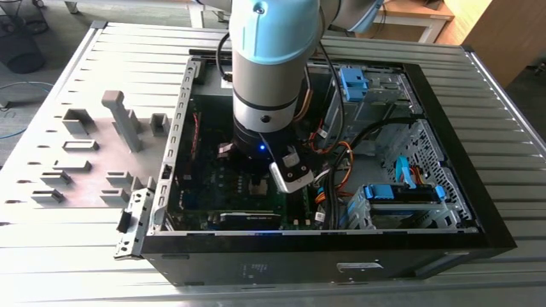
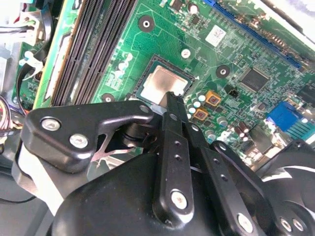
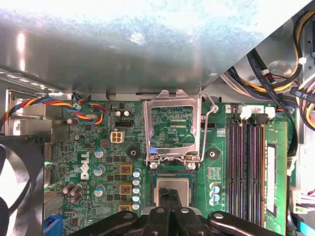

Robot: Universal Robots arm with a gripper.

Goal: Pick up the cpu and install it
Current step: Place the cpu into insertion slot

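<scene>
Table: slatted metal table (image 1: 499,96); the exterior view takes in part of its top, with the case on it.
Computer case: black computer case (image 1: 256,265) lying on its side, open face up; it holds the motherboard, blue drive bays (image 1: 401,192) and orange cables (image 1: 343,153).
Arm: grey and light-blue arm (image 1: 268,57) reaching straight down into the case.
Holder blocks: grey holder blocks (image 1: 124,125) on a plate beside the case, toward the exterior view's left.
Motherboard: green motherboard (image 3: 98,147), close up in both wrist views.
Memory slots: long dark memory slots (image 3: 248,167) just beside the socket.
Load plate: silver load plate (image 3: 172,125) hinged up and open, as seen in the first wrist view.
Socket: dark square socket (image 2: 147,73) with the chip inside it.
Gripper: gripper (image 3: 171,194) with its 2 black fingers (image 2: 172,105) drawn narrow, almost together, nothing between them.
cpu: cpu (image 2: 162,83) lies flat in the socket, silver top up; the fingertips sit over its near edge, whether touching I cannot tell.
</scene>
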